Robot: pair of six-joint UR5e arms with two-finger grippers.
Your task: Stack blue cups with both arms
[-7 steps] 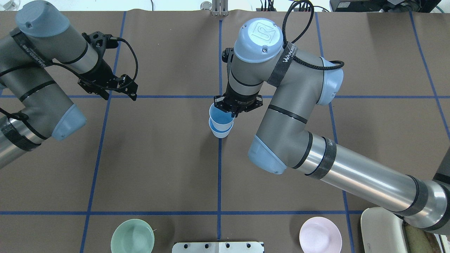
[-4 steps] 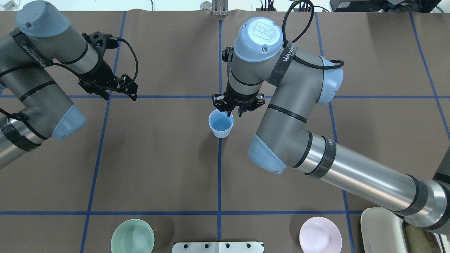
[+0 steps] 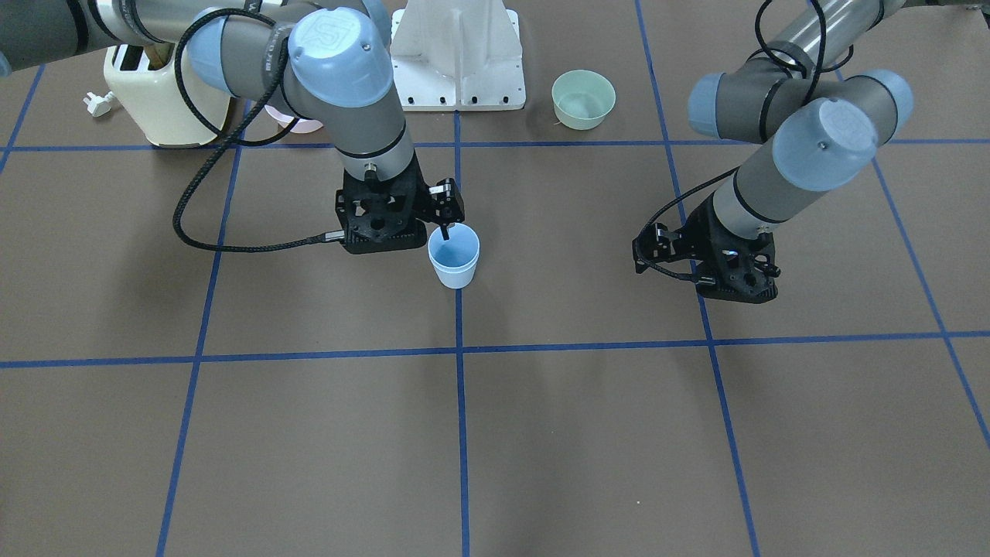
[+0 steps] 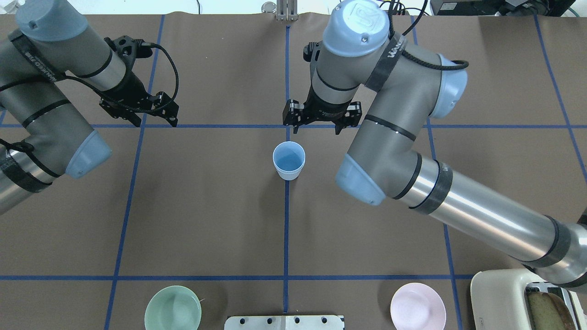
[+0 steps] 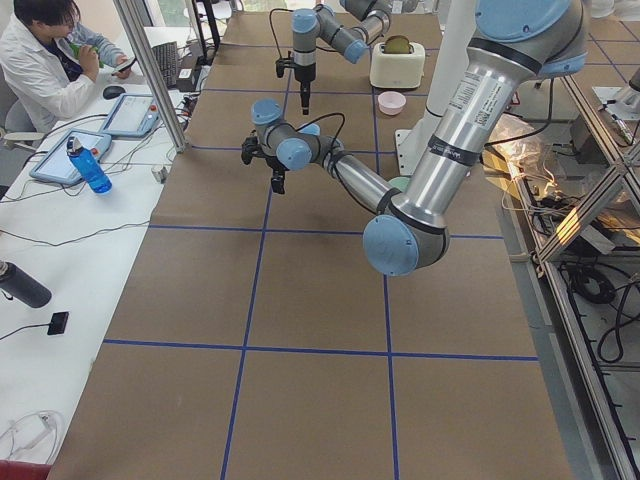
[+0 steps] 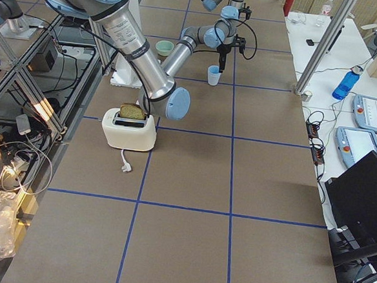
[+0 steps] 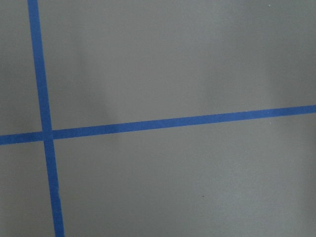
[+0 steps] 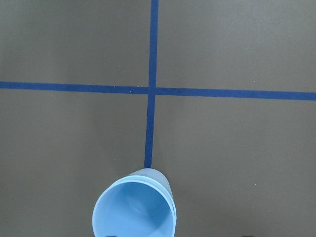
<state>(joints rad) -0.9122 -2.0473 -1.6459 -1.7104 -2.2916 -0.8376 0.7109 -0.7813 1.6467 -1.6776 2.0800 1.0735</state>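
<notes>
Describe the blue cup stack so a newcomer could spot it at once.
On the brown table, follow the centre tape line. Just robot-side of the open right gripper stand the blue cups, nested as one. They are narrow and pale blue, unlike the wider mint bowl and pink bowl at the robot-side edge.

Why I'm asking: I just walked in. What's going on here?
The two blue cups are stacked, one nested inside the other, standing upright on the table on a blue tape line. The right tool hangs open above and slightly off them, holding nothing. The left tool is off to the side, open and empty. The stacking looks done.
</notes>
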